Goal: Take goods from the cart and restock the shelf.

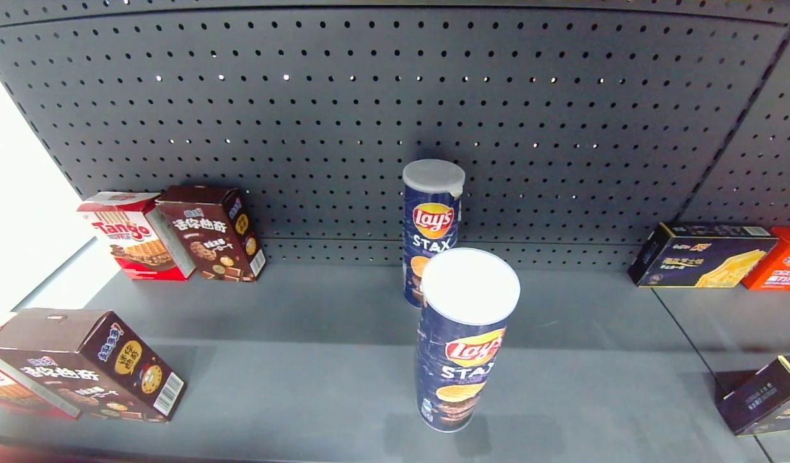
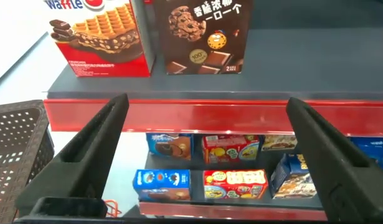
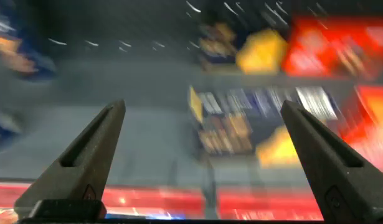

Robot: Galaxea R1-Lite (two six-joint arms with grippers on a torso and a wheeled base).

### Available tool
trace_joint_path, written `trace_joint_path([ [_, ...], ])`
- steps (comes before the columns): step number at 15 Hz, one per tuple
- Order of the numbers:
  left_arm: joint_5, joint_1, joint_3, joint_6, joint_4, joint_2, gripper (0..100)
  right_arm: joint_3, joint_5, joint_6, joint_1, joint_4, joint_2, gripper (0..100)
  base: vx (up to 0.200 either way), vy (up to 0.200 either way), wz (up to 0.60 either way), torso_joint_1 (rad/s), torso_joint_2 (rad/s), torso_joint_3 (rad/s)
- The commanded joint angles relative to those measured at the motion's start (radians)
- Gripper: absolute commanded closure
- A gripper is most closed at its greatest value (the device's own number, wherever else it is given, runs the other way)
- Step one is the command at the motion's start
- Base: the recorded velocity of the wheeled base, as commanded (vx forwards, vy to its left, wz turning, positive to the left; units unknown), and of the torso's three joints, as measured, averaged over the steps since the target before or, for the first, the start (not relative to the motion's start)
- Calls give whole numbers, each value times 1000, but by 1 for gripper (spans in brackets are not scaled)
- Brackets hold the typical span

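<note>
Two blue chip cans stand upright on the grey shelf (image 1: 305,379): one (image 1: 431,225) near the pegboard back wall, the other (image 1: 462,341) closer to the front edge. My left gripper (image 2: 203,155) is open and empty, below and in front of the shelf's red front edge (image 2: 197,115), facing a waffle box (image 2: 98,37) and a brown cookie box (image 2: 203,37). My right gripper (image 3: 203,162) is open and empty, in front of the shelf with a dark blue box (image 3: 241,124) ahead of it.
Snack boxes stand at the shelf's left (image 1: 170,231) and front left (image 1: 86,363); a navy box (image 1: 700,254), an orange box (image 1: 780,260) and another dark box (image 1: 764,395) lie at the right. A black basket (image 2: 17,149) is beside my left gripper. Lower shelves hold small packages (image 2: 235,168).
</note>
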Motion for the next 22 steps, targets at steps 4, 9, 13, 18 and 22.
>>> trace_joint_path([
  [4,1,0,0,0,0,2,0,-52,72,-141,185,-3,247,0,0,0,0,0,0,0],
  [9,1,0,0,1,0,2,0,-98,69,-142,340,-122,472,0,0,0,0,0,0,0],
  [13,0,0,0,5,0,2,0,-117,54,-142,423,-132,575,0,0,0,0,0,0,0],
  [18,-23,0,0,0,0,2,0,-117,-17,-135,566,-181,715,0,0,0,0,0,0,0],
  [22,-22,0,0,0,0,2,0,-132,-18,-133,593,-198,793,0,0,0,0,0,0,0],
])
